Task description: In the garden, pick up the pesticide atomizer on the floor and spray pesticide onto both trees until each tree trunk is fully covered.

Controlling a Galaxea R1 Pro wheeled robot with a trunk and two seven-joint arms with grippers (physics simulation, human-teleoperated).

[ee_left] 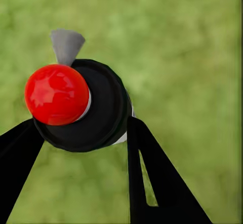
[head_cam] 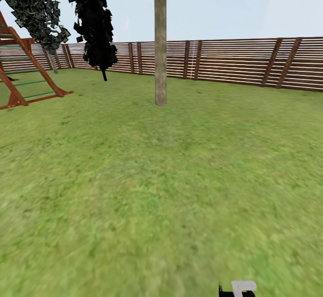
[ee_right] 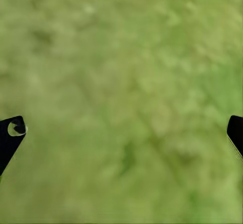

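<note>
Held the pesticide atomizer (ee_left: 81, 105) in the left jaws, right jaws wide; needed closing on the tree trunk (head_cam: 160, 50), nozzle aimed squarely.

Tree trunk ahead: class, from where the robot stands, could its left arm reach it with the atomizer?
Probably not yet. The trunk stands well off across open lawn; nothing blocks the way, and the left gripper holds the atomizer.
</note>
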